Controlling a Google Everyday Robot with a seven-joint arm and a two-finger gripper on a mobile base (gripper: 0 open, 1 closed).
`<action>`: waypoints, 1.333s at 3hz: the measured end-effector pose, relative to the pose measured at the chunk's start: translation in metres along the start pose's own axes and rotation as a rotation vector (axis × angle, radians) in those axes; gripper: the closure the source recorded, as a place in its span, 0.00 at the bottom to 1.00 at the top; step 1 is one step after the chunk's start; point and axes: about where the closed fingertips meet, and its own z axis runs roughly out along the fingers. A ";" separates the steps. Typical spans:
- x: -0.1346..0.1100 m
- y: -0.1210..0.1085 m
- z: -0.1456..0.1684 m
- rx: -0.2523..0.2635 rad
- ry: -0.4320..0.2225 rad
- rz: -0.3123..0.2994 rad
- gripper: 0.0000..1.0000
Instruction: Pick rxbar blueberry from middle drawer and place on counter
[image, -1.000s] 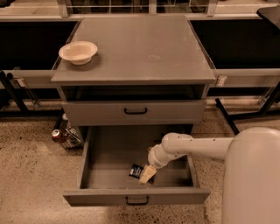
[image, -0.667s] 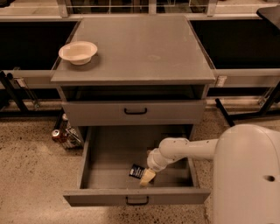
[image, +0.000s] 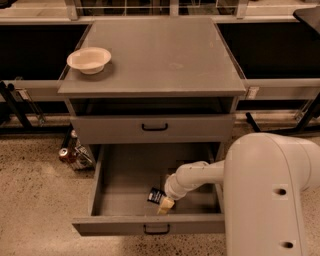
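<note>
The middle drawer (image: 115, 175) is pulled open at the bottom of the grey cabinet. The rxbar blueberry (image: 155, 195), a small dark blue bar with pale print, lies on the drawer floor near the front, near the middle from left to right. My gripper (image: 165, 204) reaches down into the drawer from the right and is right at the bar's right end, touching or nearly touching it. The counter (image: 155, 55) is the cabinet's flat grey top.
A cream bowl (image: 89, 60) sits at the counter's left edge. The drawer above (image: 153, 128) is closed. A can and other clutter (image: 70, 151) lie on the floor left of the cabinet. My arm's large white body (image: 270, 195) fills the lower right.
My arm's white body has swung left and fills more of the lower right. The gripper has stayed in the drawer by the bar, shifting slightly left. The bar has not moved.
</note>
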 end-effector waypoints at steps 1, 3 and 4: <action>0.001 0.002 0.003 0.012 0.005 0.000 0.18; -0.002 0.003 -0.003 0.009 0.004 0.003 0.72; -0.002 0.003 -0.004 0.009 0.004 0.003 0.96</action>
